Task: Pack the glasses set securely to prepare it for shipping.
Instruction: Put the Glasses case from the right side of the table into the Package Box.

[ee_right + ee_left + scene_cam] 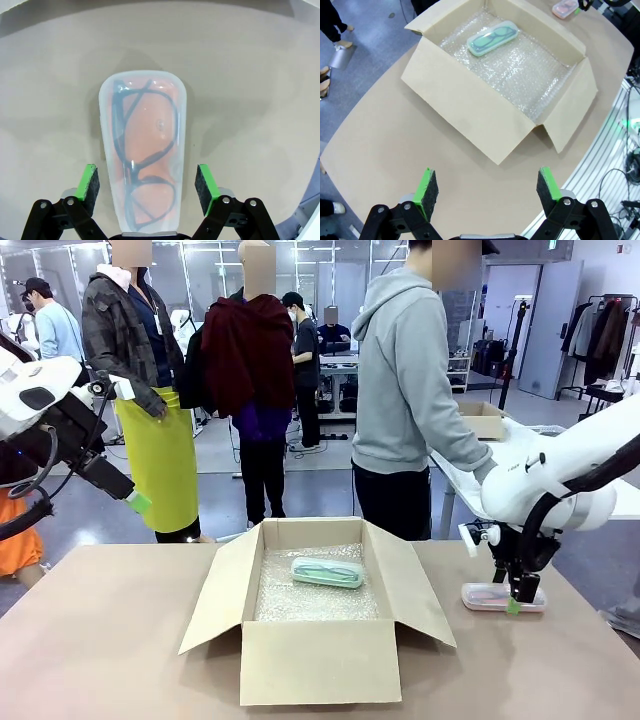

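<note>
The mint green glasses case (327,572) lies on bubble wrap inside the open cardboard box (310,660), and it is also in the left wrist view (492,38). On the table right of the box lies the pink glasses case (488,597), with dark frames visible through its clear lid (142,150). My right gripper (518,596) stands open over the pink case's near end (148,182). One green pad (90,182) is on each side of the case, with small gaps. My left gripper (487,187) hangs open and empty, raised high at the table's left (135,502).
The box's flaps (215,600) spread outward to left and right. A person in a grey hoodie (405,390) stands at the far side behind the box. Bare table (100,640) lies left of the box and in front of it. The pink case shows far off in the left wrist view (565,7).
</note>
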You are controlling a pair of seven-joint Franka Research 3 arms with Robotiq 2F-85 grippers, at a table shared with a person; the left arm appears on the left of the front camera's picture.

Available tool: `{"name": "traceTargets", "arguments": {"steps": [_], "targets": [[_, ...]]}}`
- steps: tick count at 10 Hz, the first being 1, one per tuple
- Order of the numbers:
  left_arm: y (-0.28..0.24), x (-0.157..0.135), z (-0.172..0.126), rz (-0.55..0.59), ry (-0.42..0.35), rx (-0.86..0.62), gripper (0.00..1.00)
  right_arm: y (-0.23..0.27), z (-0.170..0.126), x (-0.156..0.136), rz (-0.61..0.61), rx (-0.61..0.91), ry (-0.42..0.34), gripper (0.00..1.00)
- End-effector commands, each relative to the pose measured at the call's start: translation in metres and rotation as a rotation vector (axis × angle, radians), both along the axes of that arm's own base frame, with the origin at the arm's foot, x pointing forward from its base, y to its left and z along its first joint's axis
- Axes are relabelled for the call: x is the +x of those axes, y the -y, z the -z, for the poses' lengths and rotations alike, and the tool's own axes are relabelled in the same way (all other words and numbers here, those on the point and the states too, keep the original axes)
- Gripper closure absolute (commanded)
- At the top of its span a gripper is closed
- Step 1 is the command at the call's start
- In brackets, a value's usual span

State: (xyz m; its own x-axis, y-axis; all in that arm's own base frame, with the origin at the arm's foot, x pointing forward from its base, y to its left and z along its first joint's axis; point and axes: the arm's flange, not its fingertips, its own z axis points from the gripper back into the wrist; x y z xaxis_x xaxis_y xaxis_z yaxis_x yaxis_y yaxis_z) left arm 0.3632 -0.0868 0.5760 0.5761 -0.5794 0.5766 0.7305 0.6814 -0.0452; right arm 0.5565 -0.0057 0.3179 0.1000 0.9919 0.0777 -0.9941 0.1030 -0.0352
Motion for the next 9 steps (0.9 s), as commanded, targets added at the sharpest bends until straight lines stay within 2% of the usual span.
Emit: {"name": "traceTargets", "arguments": {"steps": [1,3,4,6,7,8,9], "targets": [[-0.003,0.000,-0.001,0.026,0.005,-0.018,0.00,-0.001,0.009,0.004,-0.001,0.019,-0.023,0.03],[-0.003,0.000,-0.001,0.026,0.005,-0.018,0.00,0.003,0.012,0.003,0.004,0.021,-0.021,0.03],[-0.003,0.000,-0.001,0.026,0.005,-0.018,0.00,0.003,0.011,0.001,-0.018,0.007,-0.025,0.12],[-0.003,0.000,-0.001,0.026,0.005,-0.018,0.00,0.004,0.007,0.000,-0.015,0.001,-0.019,0.21],[-0.003,0.000,-0.001,0.026,0.005,-0.018,0.00,0.003,0.005,0.000,-0.017,-0.004,-0.020,0.38],[-0.003,0.000,-0.001,0.026,0.005,-0.018,0.00,0.003,0.002,0.000,-0.021,-0.008,-0.017,0.41],[-0.003,0.000,-0.001,0.026,0.005,-0.018,0.00,0.003,-0.003,-0.001,-0.016,-0.008,-0.014,0.58]]}}
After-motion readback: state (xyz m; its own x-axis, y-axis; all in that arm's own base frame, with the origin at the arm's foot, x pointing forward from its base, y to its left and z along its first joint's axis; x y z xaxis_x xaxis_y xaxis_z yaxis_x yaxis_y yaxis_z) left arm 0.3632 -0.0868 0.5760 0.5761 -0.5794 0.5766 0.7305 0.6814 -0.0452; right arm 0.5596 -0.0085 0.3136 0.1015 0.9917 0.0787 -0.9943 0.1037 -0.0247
